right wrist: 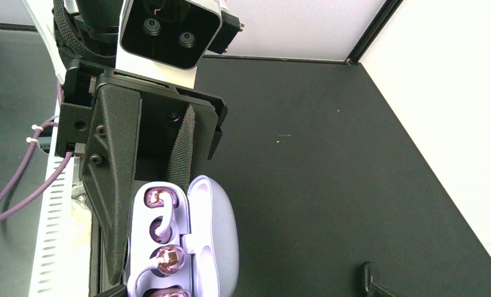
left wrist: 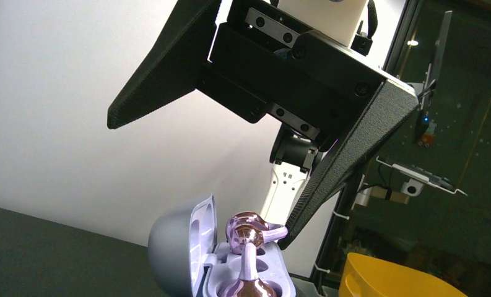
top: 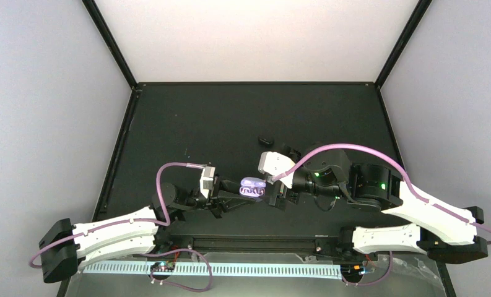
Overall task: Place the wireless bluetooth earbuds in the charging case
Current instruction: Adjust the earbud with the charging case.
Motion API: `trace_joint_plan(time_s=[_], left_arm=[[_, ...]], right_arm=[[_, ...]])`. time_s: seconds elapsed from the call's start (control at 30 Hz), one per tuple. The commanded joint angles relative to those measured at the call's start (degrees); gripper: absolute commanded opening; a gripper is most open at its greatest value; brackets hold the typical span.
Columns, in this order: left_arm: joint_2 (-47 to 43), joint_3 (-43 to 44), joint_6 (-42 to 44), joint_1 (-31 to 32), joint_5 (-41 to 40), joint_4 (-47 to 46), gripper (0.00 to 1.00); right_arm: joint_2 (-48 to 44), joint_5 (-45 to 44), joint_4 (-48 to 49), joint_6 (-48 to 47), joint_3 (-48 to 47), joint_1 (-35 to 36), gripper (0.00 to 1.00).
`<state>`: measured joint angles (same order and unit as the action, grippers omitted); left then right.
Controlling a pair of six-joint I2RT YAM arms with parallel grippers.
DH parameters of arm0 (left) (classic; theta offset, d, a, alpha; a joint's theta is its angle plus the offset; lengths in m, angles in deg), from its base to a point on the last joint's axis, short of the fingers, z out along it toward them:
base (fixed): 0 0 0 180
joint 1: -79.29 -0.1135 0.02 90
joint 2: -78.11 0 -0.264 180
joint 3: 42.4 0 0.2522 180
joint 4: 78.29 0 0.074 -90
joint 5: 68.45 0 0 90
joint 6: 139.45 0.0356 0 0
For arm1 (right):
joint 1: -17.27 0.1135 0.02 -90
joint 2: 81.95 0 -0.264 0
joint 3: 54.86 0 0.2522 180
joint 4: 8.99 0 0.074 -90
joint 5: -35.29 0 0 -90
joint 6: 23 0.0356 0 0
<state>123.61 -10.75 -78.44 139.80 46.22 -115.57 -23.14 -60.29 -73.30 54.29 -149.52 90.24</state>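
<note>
Within left tool (right wrist: 147, 241), open charging case (right wrist: 221, 235), earbuds (right wrist: 168, 258) distinct only from wrists

The charging case (right wrist: 218, 238) is lavender, the earbuds (right wrist: 169, 258) glossy pink-lilac — the table (right wrist: 323, 154) black.

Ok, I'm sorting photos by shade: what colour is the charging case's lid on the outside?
Pale lavender; the charging case lid shows best in the right wrist view.

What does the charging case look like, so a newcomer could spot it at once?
Look at the near middle of the black table. There the left gripper holds the charging case above the surface: a rounded lavender shell, lid open, earbuds showing inside. The only other small item, a black oval object, lies farther back on the table.
</note>
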Motion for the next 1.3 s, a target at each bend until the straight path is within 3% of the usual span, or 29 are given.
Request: trace_joint_plan(time_s=[0.0,1.27], left_arm=[[0.3,2.1,-0.2,0.6,1.7,-2.6,0.02],[0.4,1.8,0.1,0.6,1.4,-2.8,0.01]], right_arm=[[-0.4,-3.6,1.2,0.3,-1.4,0.2,1.0],[-0.5,-3.3,2.0,0.7,-2.0,0.2,1.0]])
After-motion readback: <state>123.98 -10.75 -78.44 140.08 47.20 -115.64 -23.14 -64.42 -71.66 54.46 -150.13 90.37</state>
